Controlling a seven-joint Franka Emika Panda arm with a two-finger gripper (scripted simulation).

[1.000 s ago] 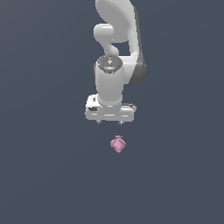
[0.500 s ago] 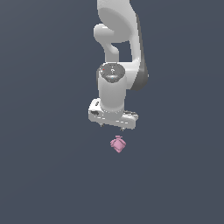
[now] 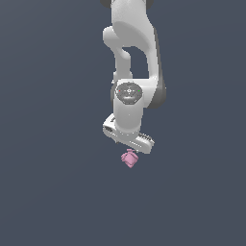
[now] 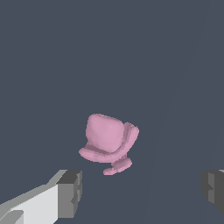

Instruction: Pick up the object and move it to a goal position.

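Arm (image 3: 129, 43): white, reaching down from above, its wrist turned so the hand sits askew over the work.
Table (image 3: 48, 192): plain dark grey surface, nothing on it but the one thing to be picked up.
Gripper (image 3: 129, 150): low over the table, fingers (image 4: 70, 192) spread wide apart and holding nothing.
Object (image 3: 129, 158): a small pink faceted lump, shaped rather like a tiny chair in the wrist view (image 4: 109, 142), lying on the table just below the fingers and ahead of the gap between them, nearer one finger than the other.
Step in hand: the approach, by my reading; the grasp is not yet made.
Next move: likely to centre the gap over the lump, lower until the fingers flank it, then close.
Care: such a small, uneven shape may slip or tip if pinched off-centre.
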